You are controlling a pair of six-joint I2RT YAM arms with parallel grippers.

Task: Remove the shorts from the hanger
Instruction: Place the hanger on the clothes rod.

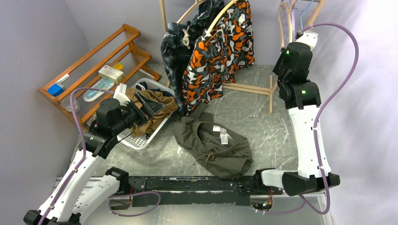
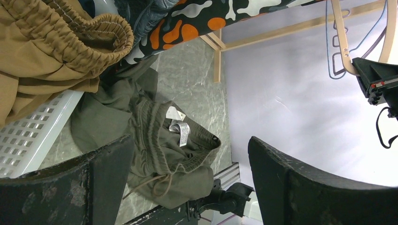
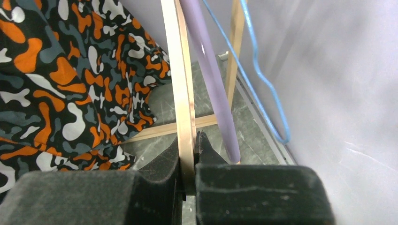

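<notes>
Well, the grey marbled tabletop [image 1: 277, 126] carries everything in front of me, with a pale wooden rack [image 1: 248, 88] standing at its far side. An orange-brown slatted wooden shelf [image 1: 94, 61] leans by the left wall.

Two pairs of shorts hang on the rack, side by side and touching: the orange-black-white camouflage shorts [image 1: 216, 56] on a pale wooden hanger, and to their left the dark leaf-print shorts [image 1: 176, 51] with a white drawstring knotted at the waist.

The olive-grey shorts [image 1: 211, 145] lie crumpled on the tabletop just below the hanging pairs, waistband up, drawstring loose and white labels [image 1: 224, 137] showing. The tan shorts [image 1: 157, 108] are bunched in the white perforated plastic basket [image 1: 141, 140] to the left, spilling over its rim.

My left jaws stand wide apart and hold nothing, just above the basket beside the tan shorts. In my left wrist view the olive-grey pair shows between the two black fingers [image 2: 108, 173].

My right jaws are raised at the far right and pinched tight on the thin arm of another pale wooden hanger [image 3: 180, 70]. A purple hanger hangs just beside it, and a thin blue wire hanger [image 3: 263, 79] hangs further right.
</notes>
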